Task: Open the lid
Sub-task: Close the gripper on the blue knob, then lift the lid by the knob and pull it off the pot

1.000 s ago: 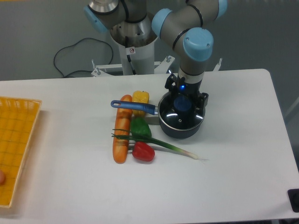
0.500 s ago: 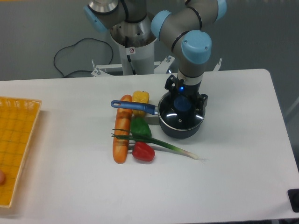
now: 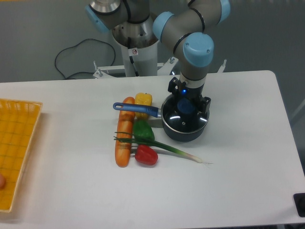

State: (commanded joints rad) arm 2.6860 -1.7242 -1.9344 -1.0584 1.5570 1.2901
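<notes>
On the white table [image 3: 228, 181] a dark saucepan [image 3: 183, 131] is seen right of centre, its blue handle [image 3: 136, 109] pointing towards nine o'clock over a carrot [image 3: 124, 138] and peppers. The lid [image 3: 186, 119] is seated on the pan, not yet lifted. The claw [image 3: 187, 106] is lowered over the blue knob [image 3: 186, 107] at the lid's centre; it is not clenched, the fingers being open. The grasping step is judged to be in hand. A firm grip, then a straight lift, is called for next.
</notes>
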